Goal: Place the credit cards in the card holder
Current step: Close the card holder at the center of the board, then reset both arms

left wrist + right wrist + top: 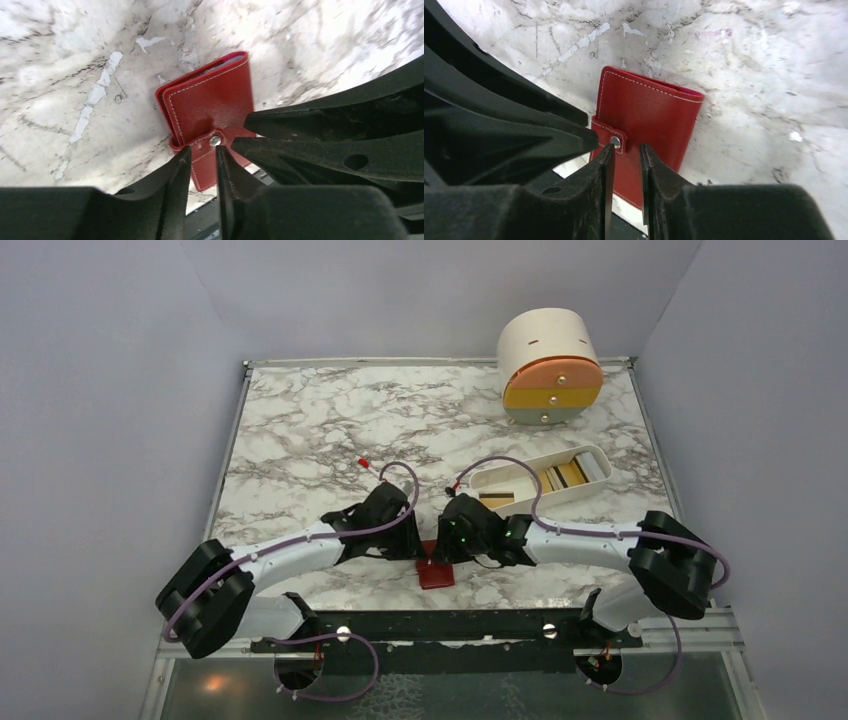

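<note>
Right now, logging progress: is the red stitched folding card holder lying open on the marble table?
No, the card holder is folded shut, its studded strap across the cover.

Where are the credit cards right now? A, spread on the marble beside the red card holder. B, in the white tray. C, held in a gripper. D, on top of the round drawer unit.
B: the credit cards sit inside the white tray, farther back and to the right of the closed card holder.
</note>
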You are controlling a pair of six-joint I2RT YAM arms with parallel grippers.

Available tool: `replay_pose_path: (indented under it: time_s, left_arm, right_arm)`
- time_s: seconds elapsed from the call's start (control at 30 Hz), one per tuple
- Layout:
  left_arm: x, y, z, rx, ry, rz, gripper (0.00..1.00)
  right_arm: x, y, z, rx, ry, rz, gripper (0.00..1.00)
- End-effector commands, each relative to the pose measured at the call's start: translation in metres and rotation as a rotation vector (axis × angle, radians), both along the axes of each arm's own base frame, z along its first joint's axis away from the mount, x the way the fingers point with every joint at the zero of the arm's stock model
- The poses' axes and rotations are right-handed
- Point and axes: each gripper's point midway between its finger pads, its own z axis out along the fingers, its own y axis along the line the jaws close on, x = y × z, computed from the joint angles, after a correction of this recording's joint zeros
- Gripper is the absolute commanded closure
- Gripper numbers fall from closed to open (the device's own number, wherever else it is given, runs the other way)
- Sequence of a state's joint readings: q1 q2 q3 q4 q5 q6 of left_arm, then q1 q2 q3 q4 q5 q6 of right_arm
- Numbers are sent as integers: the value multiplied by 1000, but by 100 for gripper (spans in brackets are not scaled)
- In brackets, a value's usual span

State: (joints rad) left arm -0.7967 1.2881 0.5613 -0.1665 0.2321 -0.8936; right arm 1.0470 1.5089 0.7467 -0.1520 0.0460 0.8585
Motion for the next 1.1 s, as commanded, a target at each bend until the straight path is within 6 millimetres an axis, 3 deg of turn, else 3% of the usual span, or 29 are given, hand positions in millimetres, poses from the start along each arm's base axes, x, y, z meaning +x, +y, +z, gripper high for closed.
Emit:
replay_pose_path:
  time_s: [0.0, 0.17, 0.27, 0.4, 0.53, 0.67, 0.9, 1.07]
  left_arm:
    - [25, 4, 52, 11, -159, 42, 66]
    - [46, 13, 128, 3, -358, 60, 39]
    - [52, 20, 169, -20, -453, 78, 4]
    - [52, 30, 213, -63, -559, 97, 1]
    - [52, 42, 243, -90, -653, 122, 1]
    - [54, 57, 253, -76, -714, 169, 1]
    - [51, 70, 226, -63, -684, 238, 1]
    - [47, 74, 211, -92, -662, 277, 1]
  right_arm:
    - [19, -16, 50, 2, -137, -84, 70]
    - [32, -41, 114, 20, -272, -156, 45]
    - [33, -55, 151, 68, -331, -196, 35]
    - [32, -73, 190, 126, -397, -236, 9]
    - [28, -88, 221, 199, -443, -261, 7]
    - [20, -98, 231, 249, -461, -259, 7]
    - [12, -107, 206, 253, -428, -269, 7]
    - [13, -113, 199, 238, -436, -290, 7]
